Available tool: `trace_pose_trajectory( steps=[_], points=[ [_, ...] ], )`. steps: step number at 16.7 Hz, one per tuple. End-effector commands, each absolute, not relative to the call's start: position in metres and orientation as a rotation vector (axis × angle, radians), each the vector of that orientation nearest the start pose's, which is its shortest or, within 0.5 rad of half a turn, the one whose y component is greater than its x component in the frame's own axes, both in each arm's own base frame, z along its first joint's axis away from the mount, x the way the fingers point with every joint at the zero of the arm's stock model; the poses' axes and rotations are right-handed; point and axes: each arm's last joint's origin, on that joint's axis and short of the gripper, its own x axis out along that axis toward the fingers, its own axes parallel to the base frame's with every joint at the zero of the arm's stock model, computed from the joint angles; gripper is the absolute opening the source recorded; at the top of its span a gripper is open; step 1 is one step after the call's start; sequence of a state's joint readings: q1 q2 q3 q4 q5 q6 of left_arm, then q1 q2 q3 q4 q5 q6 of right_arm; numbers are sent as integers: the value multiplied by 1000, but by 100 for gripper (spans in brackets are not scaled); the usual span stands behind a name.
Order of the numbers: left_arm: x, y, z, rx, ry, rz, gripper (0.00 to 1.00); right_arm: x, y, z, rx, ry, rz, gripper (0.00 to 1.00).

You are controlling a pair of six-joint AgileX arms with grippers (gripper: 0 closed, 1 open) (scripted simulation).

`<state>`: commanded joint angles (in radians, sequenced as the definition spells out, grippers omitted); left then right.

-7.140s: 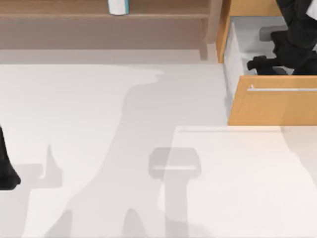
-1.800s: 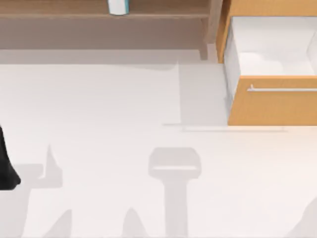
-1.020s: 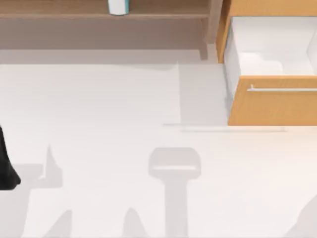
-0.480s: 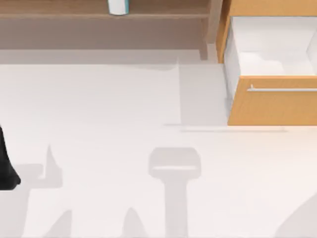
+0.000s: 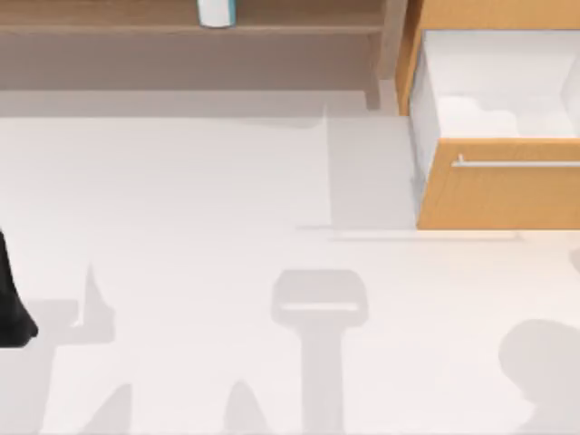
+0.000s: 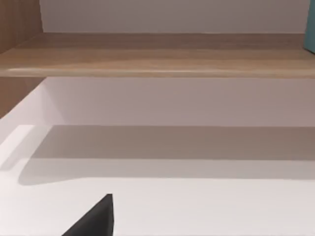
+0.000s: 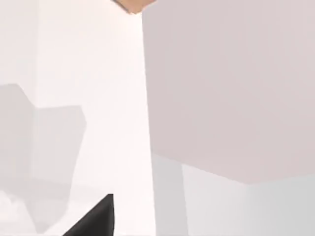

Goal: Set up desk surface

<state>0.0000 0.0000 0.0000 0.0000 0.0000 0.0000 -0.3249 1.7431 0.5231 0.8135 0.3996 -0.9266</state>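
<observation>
The desk surface (image 5: 199, 199) is a broad plain white tabletop with nothing standing on it, only soft grey shadows. My left arm (image 5: 11, 299) is a black shape parked at the desk's left edge. A black part of my left gripper (image 6: 93, 221) hangs over the white top, facing the shelf. A black part of my right gripper (image 7: 93, 220) hovers above the desk surface (image 7: 88, 73), near an orange drawer corner (image 7: 132, 5). A rounded arm shadow (image 5: 544, 362) lies at the desk's front right.
A brown wooden shelf board (image 5: 109, 18) runs along the back, with a white and teal container (image 5: 216, 11) on it. At the back right an orange-tan drawer (image 5: 498, 195) with a silver bar handle (image 5: 517, 164) stands pulled out, its white inside bare.
Seven seconds ago my right arm reached into the open drawer; it has since left it. Over the last second the shadow at the front right has grown and crept inward.
</observation>
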Motion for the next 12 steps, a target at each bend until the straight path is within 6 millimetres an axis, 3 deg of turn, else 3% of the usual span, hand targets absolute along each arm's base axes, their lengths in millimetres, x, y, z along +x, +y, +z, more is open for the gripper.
trace_pose_trajectory(
  steps=[5, 12],
  points=[
    [106, -1, 160, 0, 0, 0, 100, 249, -34, 89, -1178, 523, -291, 100],
    [106, -1, 160, 0, 0, 0, 100, 229, 46, 92, -1475, 132, -77, 100]
  ],
)
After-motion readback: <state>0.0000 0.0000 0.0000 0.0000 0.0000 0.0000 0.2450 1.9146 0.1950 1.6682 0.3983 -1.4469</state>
